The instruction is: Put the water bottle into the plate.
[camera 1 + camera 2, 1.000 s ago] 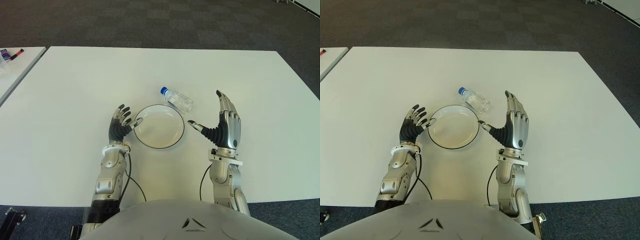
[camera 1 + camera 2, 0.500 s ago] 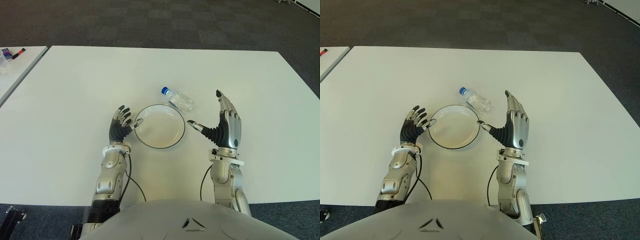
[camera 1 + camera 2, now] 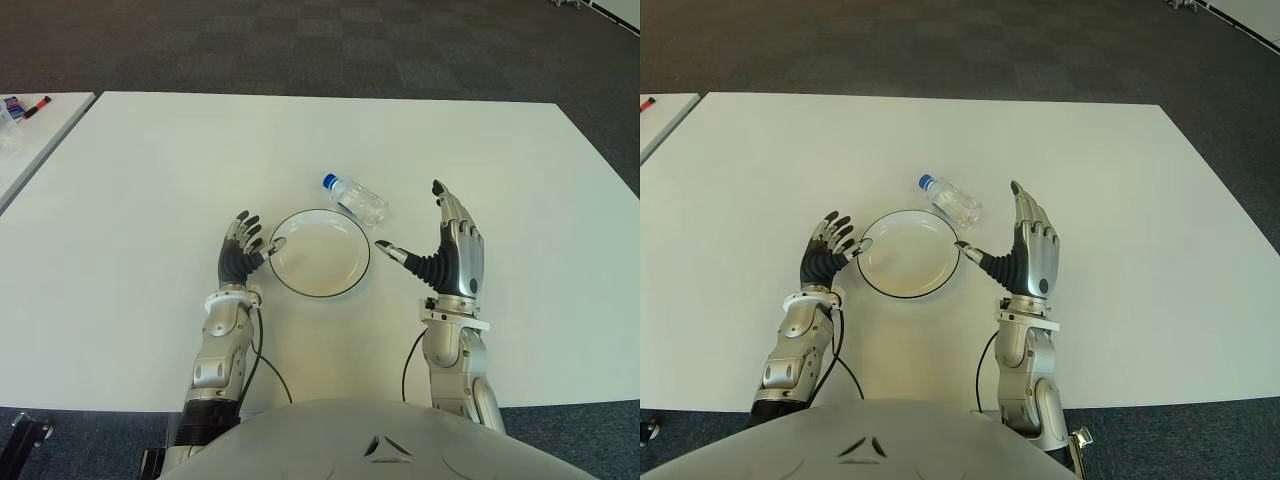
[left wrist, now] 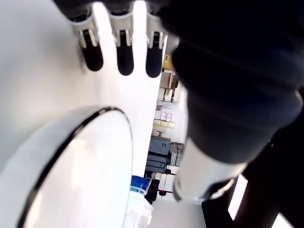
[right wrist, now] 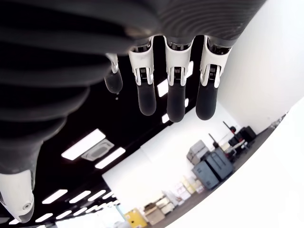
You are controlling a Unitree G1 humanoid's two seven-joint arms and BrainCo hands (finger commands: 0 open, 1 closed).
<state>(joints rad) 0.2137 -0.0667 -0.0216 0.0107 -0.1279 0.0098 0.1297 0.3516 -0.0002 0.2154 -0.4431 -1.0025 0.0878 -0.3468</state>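
A clear water bottle (image 3: 356, 199) with a blue cap lies on its side on the white table (image 3: 150, 180), just beyond the far right rim of the plate (image 3: 320, 252). The plate is white with a dark rim and holds nothing. My right hand (image 3: 450, 245) stands open to the right of the plate, fingers straight and pointing away, thumb reaching toward the rim; it is near and to the right of the bottle. My left hand (image 3: 243, 247) is open at the plate's left edge, its thumb at the rim. The left wrist view shows the plate rim (image 4: 71, 137) and bottle cap (image 4: 139, 183).
A second white table (image 3: 30, 140) stands at the far left with markers (image 3: 25, 106) on it. Dark carpet lies beyond the table's far edge. A black cable (image 3: 262, 350) runs along my left forearm.
The right hand has not moved; bottle, plate and left hand stay where they were.
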